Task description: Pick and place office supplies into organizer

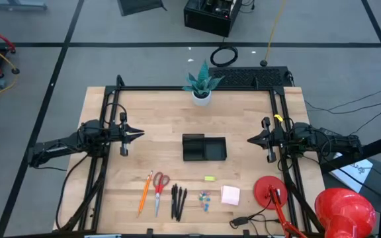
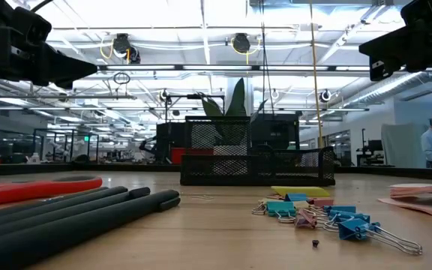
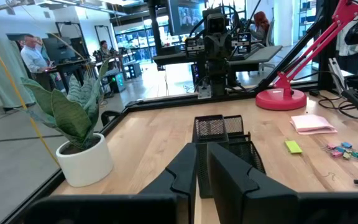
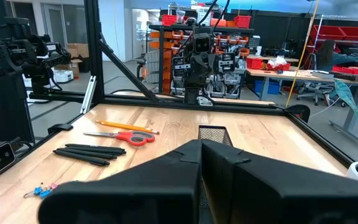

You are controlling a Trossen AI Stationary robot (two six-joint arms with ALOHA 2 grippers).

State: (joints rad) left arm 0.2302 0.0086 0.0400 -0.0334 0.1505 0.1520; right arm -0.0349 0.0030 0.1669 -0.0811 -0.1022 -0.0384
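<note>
Black pens are seen nearest the low camera, lying side by side on the table's front strip, beside the red-handled scissors and orange pencil; all are outside the mesh organizer at centre. Pens are judged light, stiff and prone to roll; a mid-barrel grip is advised. Left gripper is pressed nearly together, holding nothing. Right gripper is fully closed, empty.

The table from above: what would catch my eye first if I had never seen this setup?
Probably the two dark arms facing each other, left gripper and right gripper, both empty, with the black organizer between them. Next, the row along the near edge: orange pencil, red-handled scissors, pink sticky-note pad.
</note>
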